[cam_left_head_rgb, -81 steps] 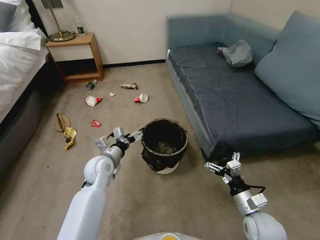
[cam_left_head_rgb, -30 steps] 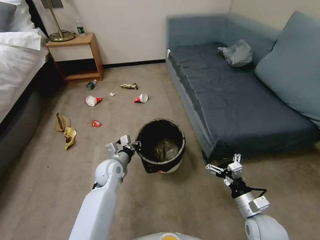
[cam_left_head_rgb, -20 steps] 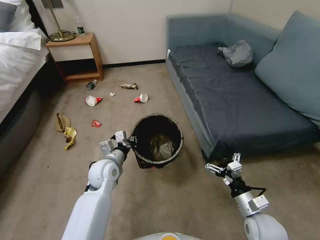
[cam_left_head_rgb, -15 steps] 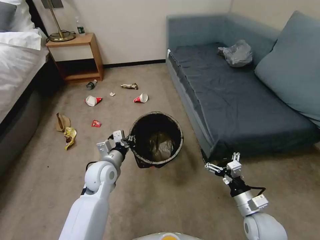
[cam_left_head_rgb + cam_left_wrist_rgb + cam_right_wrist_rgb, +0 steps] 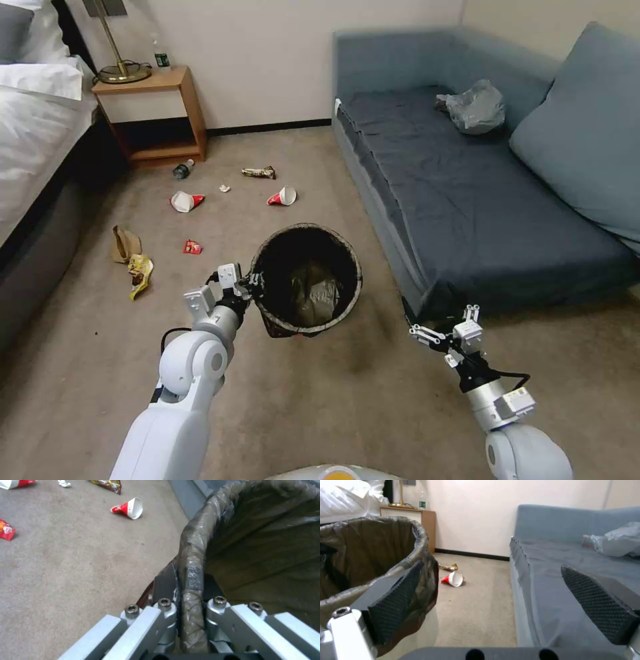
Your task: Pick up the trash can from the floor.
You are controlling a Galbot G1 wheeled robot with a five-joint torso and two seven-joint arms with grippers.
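Now the trash can (image 5: 307,280) hangs clear of the floor (image 5: 320,400), lifted and carried toward ten o'clock since a moment ago, the left gripper (image 5: 248,285) pinching its rim at nine o'clock; the lift looks essentially done. The right gripper (image 5: 445,328) idles at four o'clock, jaws spread.

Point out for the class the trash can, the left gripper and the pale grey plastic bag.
trash can (image 5: 331,243): head view, far rim covered by the black liner.
left gripper (image 5: 252,285): head view, fingertips clamped on the can's near rim.
pale grey plastic bag (image 5: 475,107): head view, crumpled middle, on the sofa.
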